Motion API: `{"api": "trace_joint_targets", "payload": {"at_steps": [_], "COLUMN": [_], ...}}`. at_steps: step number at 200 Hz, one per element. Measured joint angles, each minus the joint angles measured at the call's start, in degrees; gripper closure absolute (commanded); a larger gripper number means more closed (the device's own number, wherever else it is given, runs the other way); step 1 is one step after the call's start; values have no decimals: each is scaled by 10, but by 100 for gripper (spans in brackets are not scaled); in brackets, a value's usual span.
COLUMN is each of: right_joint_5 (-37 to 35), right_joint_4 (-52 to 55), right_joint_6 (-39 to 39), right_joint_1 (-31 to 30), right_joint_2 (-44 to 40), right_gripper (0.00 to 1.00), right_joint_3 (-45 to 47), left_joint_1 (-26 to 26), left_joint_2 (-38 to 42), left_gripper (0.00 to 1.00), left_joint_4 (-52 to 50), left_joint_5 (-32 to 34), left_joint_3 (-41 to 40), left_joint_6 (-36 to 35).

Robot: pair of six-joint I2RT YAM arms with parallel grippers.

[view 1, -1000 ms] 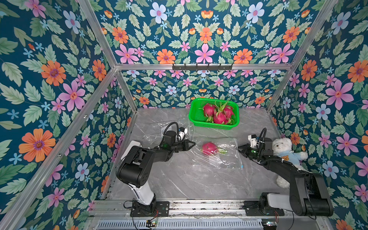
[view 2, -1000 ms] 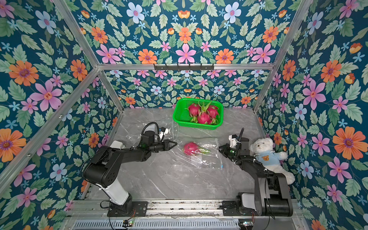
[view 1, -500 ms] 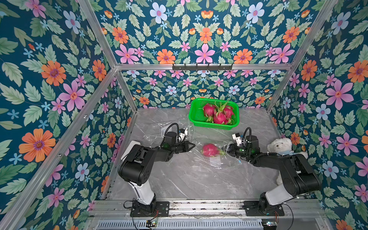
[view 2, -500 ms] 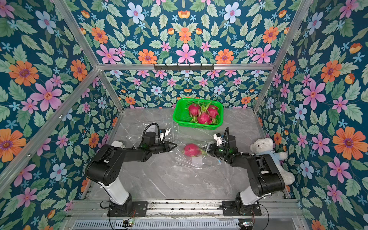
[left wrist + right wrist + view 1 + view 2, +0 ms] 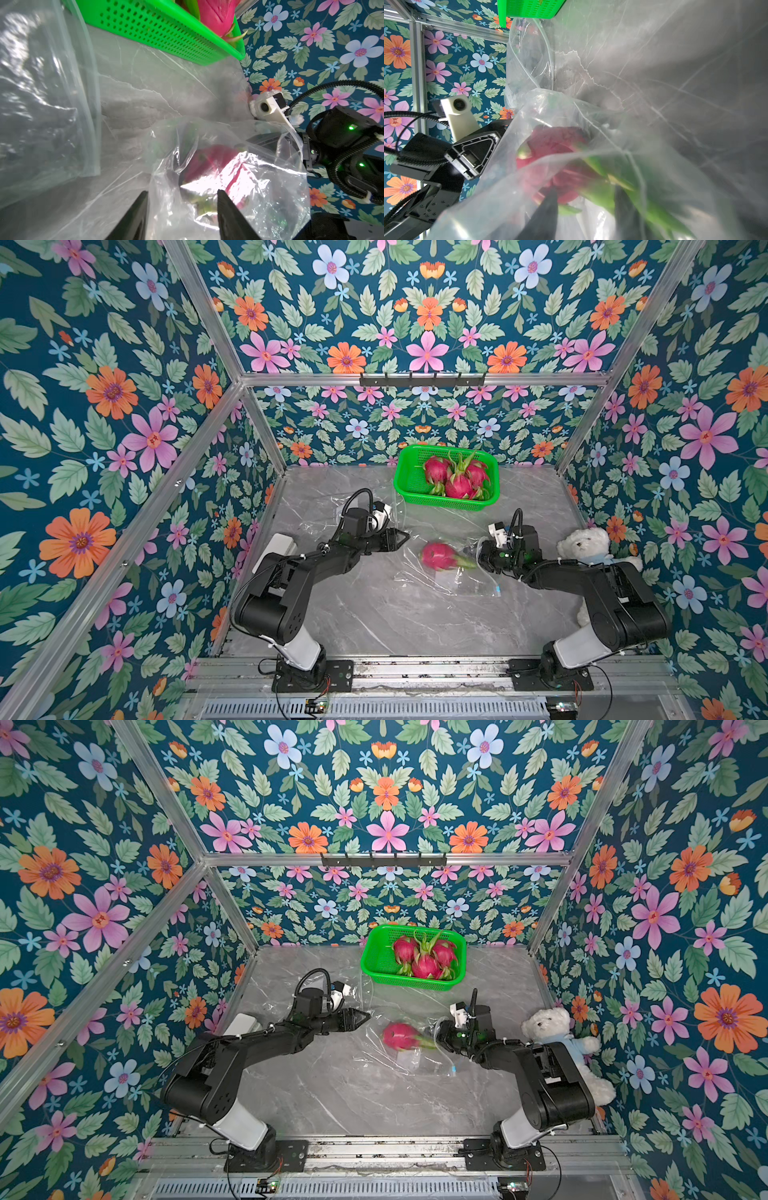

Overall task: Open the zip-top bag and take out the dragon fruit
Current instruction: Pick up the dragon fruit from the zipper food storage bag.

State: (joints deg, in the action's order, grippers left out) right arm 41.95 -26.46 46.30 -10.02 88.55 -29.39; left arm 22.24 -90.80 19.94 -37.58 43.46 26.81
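You are working on a grey marble-patterned tabletop [image 5: 374, 614]. It is boxed in on three sides by dark teal wallpaper walls [image 5: 104, 406] printed with orange, pink and pale blue flowers. A silver aluminium frame [image 5: 291, 379] braces the walls, and a black hook rail [image 5: 422, 380] hangs on the far one. At the far centre stands a bright green perforated plastic basket [image 5: 409, 485] holding three dragon fruits [image 5: 457, 485], and a white teddy bear [image 5: 586, 541] sits against the right wall. A second clear plastic bag [image 5: 52, 93] lies at the far left, just beside the basket. Your task's dragon fruit [image 5: 436, 556], a magenta oval with green-tipped scales, lies mid-table inside the clear, crumpled zip-top bag [image 5: 469, 585], between your two grippers. Its long axis runs left to right, with the round pink body on the left and the green leafy tip pointing right. Your left gripper [image 5: 405, 536] sits just left of the bag. In its wrist view the fingers [image 5: 141, 207] are spread, with bag film lying ahead of them and nothing pinched. Your right gripper [image 5: 481, 561] is at the bag's right end, by the fruit's green tip. In its wrist view the fingers [image 5: 548, 212] stand apart, blurred behind the film, with green scales lying between them. You cannot tell whether they touch the scales.
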Motion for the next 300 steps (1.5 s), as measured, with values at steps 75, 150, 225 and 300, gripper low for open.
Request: {"api": "trace_joint_targets", "payload": {"at_steps": [75,150,225,300], "right_joint_5": [-3,13,35,44], "right_joint_4": [-8,-38,-86,-196], "right_joint_6": [6,28,46,88], "right_joint_1": [-9,-23,-49,-76], "right_joint_2": [19,35,8,55], "right_gripper": [53,36,34,41], "right_joint_3": [5,21,48,60], "left_joint_1": [45,105,106,106], "left_joint_2": [70,-28,-110,-119], "left_gripper": [35,35,50,55], "left_joint_4": [-85,57,128,143], "left_joint_5": [70,21,2,-2], "left_joint_3": [19,-13,-14,-23], "left_joint_6": [-28,77,106,118]}}
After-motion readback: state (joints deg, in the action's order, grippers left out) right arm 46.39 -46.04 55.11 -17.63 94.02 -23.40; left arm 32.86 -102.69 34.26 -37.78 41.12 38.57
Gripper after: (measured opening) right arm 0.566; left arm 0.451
